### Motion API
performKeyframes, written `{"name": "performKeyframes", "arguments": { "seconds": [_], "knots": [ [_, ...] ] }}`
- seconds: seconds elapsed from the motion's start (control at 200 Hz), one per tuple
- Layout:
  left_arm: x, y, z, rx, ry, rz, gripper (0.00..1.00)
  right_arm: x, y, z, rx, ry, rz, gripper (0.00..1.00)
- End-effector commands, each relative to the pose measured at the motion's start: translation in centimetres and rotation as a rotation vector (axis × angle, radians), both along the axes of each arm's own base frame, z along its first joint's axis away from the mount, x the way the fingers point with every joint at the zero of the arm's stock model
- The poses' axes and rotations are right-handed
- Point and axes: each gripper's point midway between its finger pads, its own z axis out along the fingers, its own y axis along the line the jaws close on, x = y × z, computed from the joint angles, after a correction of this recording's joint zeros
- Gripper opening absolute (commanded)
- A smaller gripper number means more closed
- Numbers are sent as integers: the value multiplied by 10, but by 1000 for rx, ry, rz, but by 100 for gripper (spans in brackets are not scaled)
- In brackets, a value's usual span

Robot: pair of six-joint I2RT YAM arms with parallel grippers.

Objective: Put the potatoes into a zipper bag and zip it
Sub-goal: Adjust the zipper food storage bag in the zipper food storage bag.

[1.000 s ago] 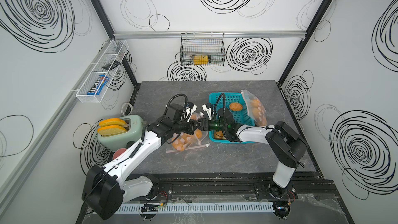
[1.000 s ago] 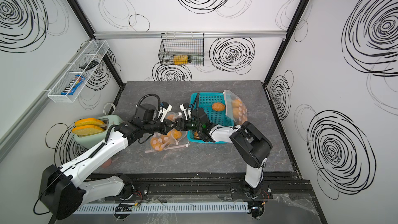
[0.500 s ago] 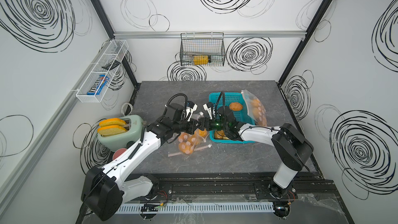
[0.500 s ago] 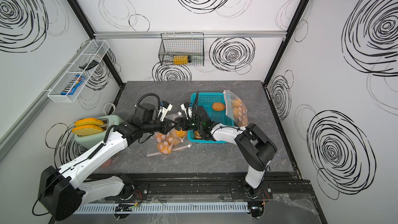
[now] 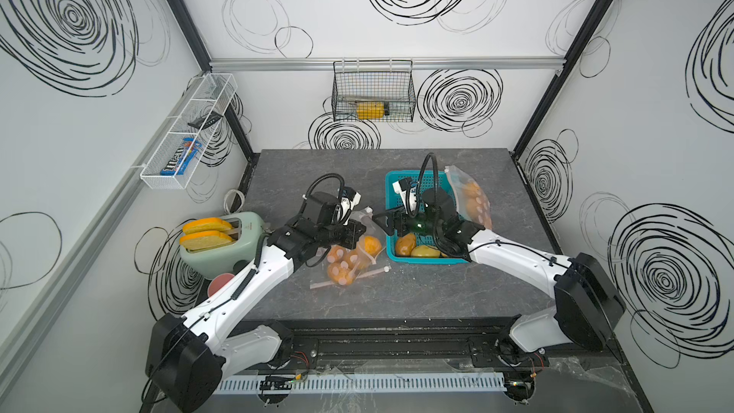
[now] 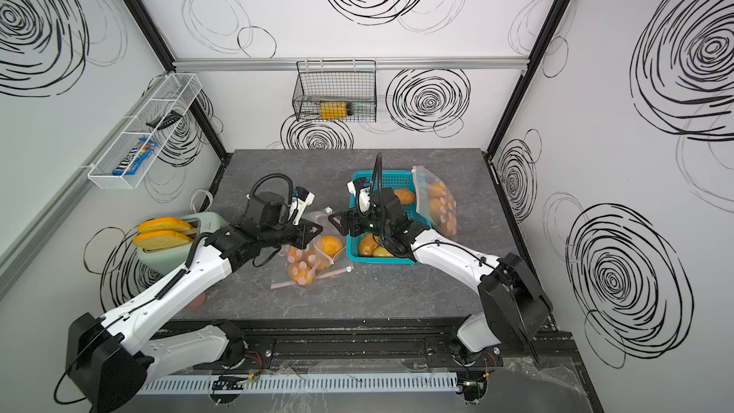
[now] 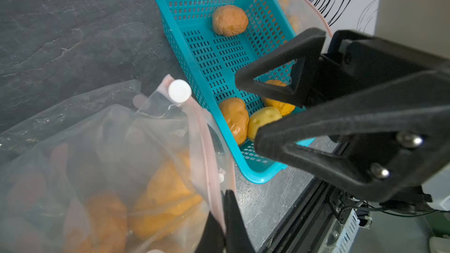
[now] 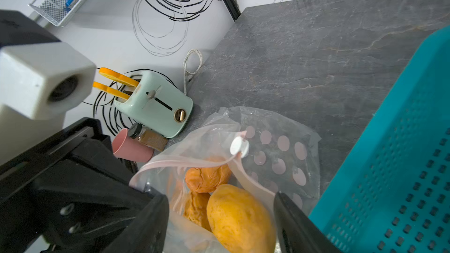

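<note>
left pincer (image 7: pixel 225 205): jaws pinched flat on the pink zip edge of the bag (image 7: pixel 121 142). The rim is lifted off the table (image 5: pixel 417 295) and the mouth gapes toward the right pincer (image 8: pixel 219 199). The white slider (image 7: pixel 179 91) sits at the end of the zip, out past the left pincer's tips. Zip not closed.

right pincer: jaws wide, nothing in them. It hangs over the bag mouth. In a top view the right pincer (image 5: pixel 382 221) and left pincer (image 5: pixel 357 232) are tip to tip, close but apart.

potatoes (image 5: pixel 345 268): several are in the bag, below the left pincer. The biggest one (image 8: pixel 238 217) lies directly under the right pincer's spread jaws, with two more (image 8: pixel 207 176) just beyond it, deeper in the bag.

basket (image 7: pixel 175 8): teal, just beside the right pincer and under its wrist. Loose potatoes are in it: three bunched (image 7: pixel 235 118) at the end under the wrist, one (image 7: pixel 230 20) alone at the far end.

second bag (image 5: pixel 470 200): holds more potatoes and leans on the basket side away from the right pincer.

toaster (image 5: pixel 222 244): behind the left pincer, beside its arm, well clear of the bag.
</note>
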Motion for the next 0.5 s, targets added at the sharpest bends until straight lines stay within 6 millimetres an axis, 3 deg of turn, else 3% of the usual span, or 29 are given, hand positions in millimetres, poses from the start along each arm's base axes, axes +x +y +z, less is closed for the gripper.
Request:
{"name": "performKeyframes", "arguments": {
  "seconds": [0.0, 0.21, 0.495],
  "knots": [
    [4, 20, 20, 31, -66, 73, 0, 1, -7, -21, -76, -7, -5, 73],
    [4, 52, 35, 21, -92, 169, 0, -17, 23, -32, -82, 25, 112, 72],
    [-4, 57, 44, -32, -114, 172, 0, -44, 45, -52, -121, 116, 176, 66]
  ]
}}
